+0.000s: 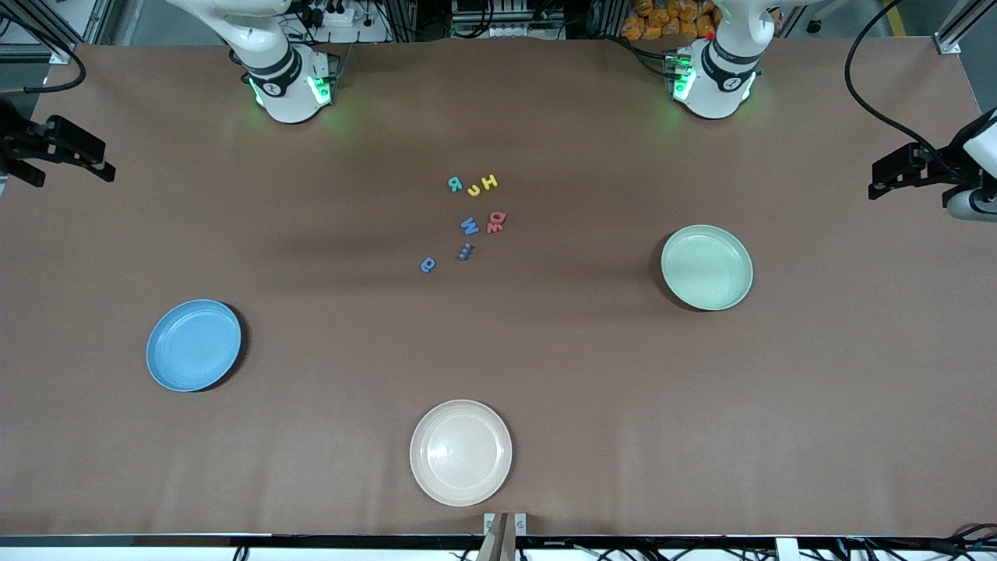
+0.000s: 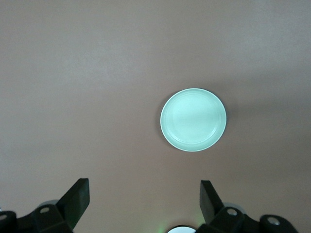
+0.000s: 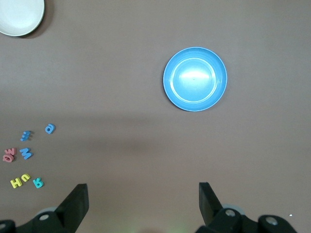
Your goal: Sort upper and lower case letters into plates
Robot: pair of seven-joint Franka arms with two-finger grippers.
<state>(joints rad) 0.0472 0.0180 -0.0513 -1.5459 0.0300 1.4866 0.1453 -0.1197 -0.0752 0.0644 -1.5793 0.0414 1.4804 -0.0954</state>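
Observation:
Several tiny letters lie in a loose cluster on the brown table between the arm bases: teal R (image 1: 455, 184), yellow u (image 1: 473, 189), yellow H (image 1: 490, 181), blue W (image 1: 469, 226), red letters (image 1: 497, 222) and two small blue ones (image 1: 428, 265). They also show in the right wrist view (image 3: 25, 154). The mint green plate (image 1: 706, 267) (image 2: 193, 120) and the sky blue plate (image 1: 194, 345) (image 3: 195, 79) are empty. My left gripper (image 1: 880, 183) (image 2: 144, 194) hangs open and empty, high over the left arm's end of the table. My right gripper (image 1: 97, 160) (image 3: 143, 196) hangs open and empty, high over the right arm's end.
A cream-white plate (image 1: 460, 452) (image 3: 19, 17) sits empty near the table's front edge, nearer to the front camera than the letters. The arm bases (image 1: 288, 86) (image 1: 713, 82) stand along the back edge.

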